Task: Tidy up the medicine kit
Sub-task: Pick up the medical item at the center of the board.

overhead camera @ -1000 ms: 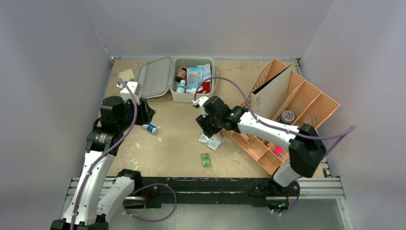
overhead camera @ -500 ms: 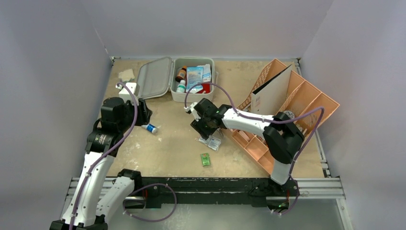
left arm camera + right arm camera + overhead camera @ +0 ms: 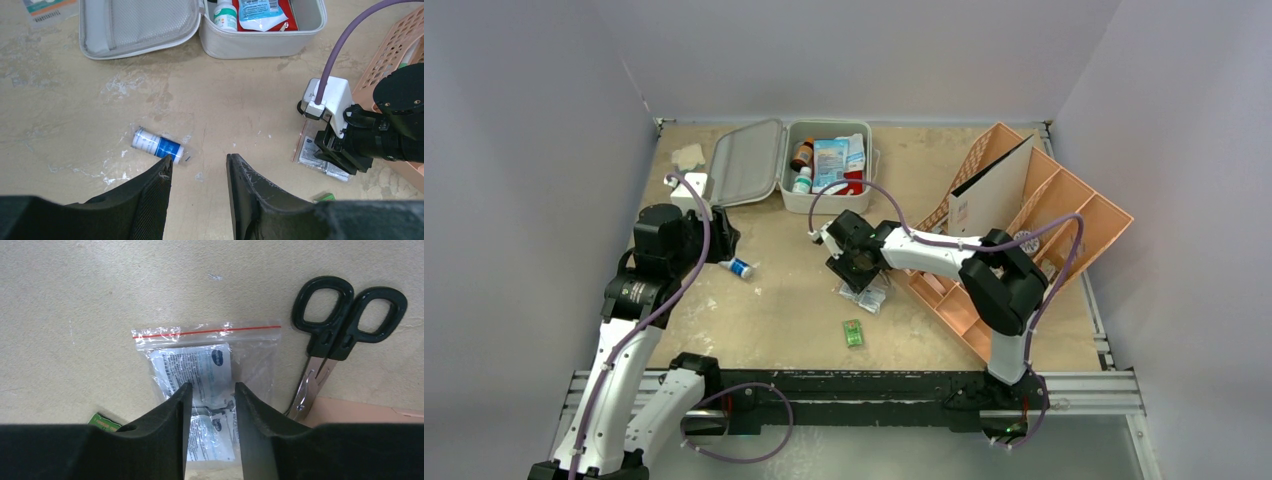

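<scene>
Right gripper [image 3: 211,390] closing over a zip bag [image 3: 205,347], in front of the medicine kit [image 3: 824,204], left gripper [image 3: 199,162] partly open.

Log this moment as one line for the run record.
right gripper: closing, over zip bag of packets | scissors: beside bag | left gripper: open, near blue tube | medicine kit: lid open

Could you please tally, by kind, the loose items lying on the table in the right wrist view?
Zip bag of sachets: 1
Scissors: 1
Green packet: 1
Total: 3
</scene>
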You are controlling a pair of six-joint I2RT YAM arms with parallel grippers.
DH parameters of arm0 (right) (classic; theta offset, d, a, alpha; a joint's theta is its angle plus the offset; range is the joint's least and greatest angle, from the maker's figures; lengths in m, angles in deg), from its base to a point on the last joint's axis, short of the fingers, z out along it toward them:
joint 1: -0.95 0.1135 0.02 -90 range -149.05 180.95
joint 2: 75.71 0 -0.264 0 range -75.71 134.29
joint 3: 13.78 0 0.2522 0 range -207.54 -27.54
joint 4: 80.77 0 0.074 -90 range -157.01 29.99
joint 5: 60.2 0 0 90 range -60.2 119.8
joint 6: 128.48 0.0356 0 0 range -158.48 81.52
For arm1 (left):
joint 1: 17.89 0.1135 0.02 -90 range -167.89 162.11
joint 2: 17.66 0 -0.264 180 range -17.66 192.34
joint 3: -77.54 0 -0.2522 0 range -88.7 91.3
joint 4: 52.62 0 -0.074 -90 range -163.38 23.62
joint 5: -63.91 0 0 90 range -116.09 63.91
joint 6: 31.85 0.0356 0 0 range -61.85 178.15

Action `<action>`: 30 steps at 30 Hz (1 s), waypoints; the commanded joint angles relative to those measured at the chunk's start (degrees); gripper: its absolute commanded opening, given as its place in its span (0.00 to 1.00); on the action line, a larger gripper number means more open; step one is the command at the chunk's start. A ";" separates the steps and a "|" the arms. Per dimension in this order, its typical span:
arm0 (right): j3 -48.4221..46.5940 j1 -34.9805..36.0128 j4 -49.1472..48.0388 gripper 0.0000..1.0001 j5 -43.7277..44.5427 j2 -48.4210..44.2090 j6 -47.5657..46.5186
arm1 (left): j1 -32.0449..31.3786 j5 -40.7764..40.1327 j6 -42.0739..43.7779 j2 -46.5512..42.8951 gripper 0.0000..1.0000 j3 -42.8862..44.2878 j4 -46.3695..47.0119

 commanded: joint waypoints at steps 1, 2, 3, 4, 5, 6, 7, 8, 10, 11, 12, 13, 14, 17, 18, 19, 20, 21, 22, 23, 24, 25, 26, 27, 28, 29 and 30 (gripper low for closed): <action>-0.43 0.02 0.38 0.36 -1.26 1.02 -0.63 | -0.28 -0.72 0.65 -0.52 0.42 -0.08 1.41; -0.45 -0.07 0.45 0.33 -1.19 1.10 -0.63 | -0.28 -0.70 0.65 -0.47 0.42 0.00 1.41; -0.63 -0.02 0.56 0.29 -1.07 1.06 -0.51 | -0.28 -0.70 0.72 -0.55 0.42 -0.05 1.40; -0.73 -0.01 0.64 0.25 -0.96 0.91 -0.35 | -0.28 -0.70 0.74 -0.52 0.42 -0.13 1.41; -0.84 -0.02 0.69 0.20 -0.91 0.54 -0.19 | -0.28 -0.70 0.74 -0.49 0.41 -0.15 1.34; -1.19 -0.01 0.85 0.15 -1.08 0.23 -0.12 | -0.28 -0.76 0.79 -0.49 0.41 -0.17 1.33; -1.53 -0.03 0.98 0.11 -1.25 -0.21 -0.03 | -0.28 -0.78 0.81 -0.49 0.41 -0.17 1.32; -1.88 0.00 1.04 0.06 -1.25 -0.66 0.24 | -0.28 -0.78 0.75 -0.49 0.41 -0.16 1.32; -2.62 0.05 1.53 0.00 -1.26 -1.60 0.68 | -0.28 -0.91 0.74 -0.48 0.41 -0.16 1.29; -3.09 -0.05 2.05 0.00 -2.22 -2.15 2.11 | -0.28 -1.02 0.74 -0.57 0.41 -0.12 1.25; -3.57 0.01 2.93 0.00 -2.95 -2.86 3.30 | -0.28 -1.09 0.75 -0.60 0.41 -0.15 1.24; -4.04 -0.05 3.75 0.00 -3.73 -3.56 4.90 | -0.28 -1.10 0.74 -0.68 0.41 -0.12 1.28; -4.63 -0.02 4.30 0.00 -4.15 -4.40 5.95 | -0.28 -1.06 0.74 -0.69 0.41 -0.14 1.24; -6.36 -0.04 4.27 0.00 -4.02 -7.48 8.67 | -0.33 -1.21 0.74 -0.75 0.41 -0.13 1.24; -6.83 -0.06 3.68 0.00 -3.41 -8.25 9.56 | -0.29 -1.22 0.74 -0.81 0.41 -0.09 1.24; -7.51 -0.08 2.96 0.00 -2.66 -8.90 10.29 | -0.28 -1.22 0.68 -0.82 0.41 -0.09 1.24; -8.33 -0.12 2.36 0.00 -1.78 -9.32 10.92 | -0.28 -1.26 0.66 -0.90 0.41 -0.16 1.24; -9.40 -0.10 1.68 0.00 -1.03 -9.50 11.56 | -0.33 -1.28 0.61 -1.04 0.41 -0.11 1.24; -10.49 -0.14 0.82 0.00 0.39 -9.49 12.10 | -0.29 -1.26 0.57 -1.06 0.41 -0.12 1.26; -11.71 -0.23 -0.05 0.00 1.62 -9.29 12.69 | -0.28 -1.23 0.57 -1.15 0.41 -0.16 1.28; -13.28 -0.35 -0.92 0.00 2.93 -8.91 13.33 | -0.28 -1.17 0.57 -1.16 0.41 -0.16 1.32; -14.65 -0.48 -1.92 0.00 4.32 -8.38 13.94 | -0.28 -1.22 0.49 -1.21 0.41 -0.23 1.32; -16.13 -0.77 -3.26 0.00 5.65 -7.74 14.52 | -0.28 -1.13 0.48 -1.25 0.41 -0.23 1.37; -17.99 -1.15 -4.63 0.00 7.15 -6.99 15.09 | -0.28 -1.10 0.48 -1.32 0.41 -0.34 1.41; -19.40 -1.61 -5.86 0.00 8.88 -6.07 15.71 | -0.28 -1.05 0.48 -1.39 0.41 -0.36 1.37; -21.15 -2.31 -6.83 0.00 9.43 -4.96 16.40 | -0.28 -1.05 0.40 -1.44 0.41 -0.42 1.51; -23.05 -2.95 -7.51 0.00 10.16 -3.71 17.10 | -0.28 -1.05 0.39 -1.49 0.41 -0.43 1.50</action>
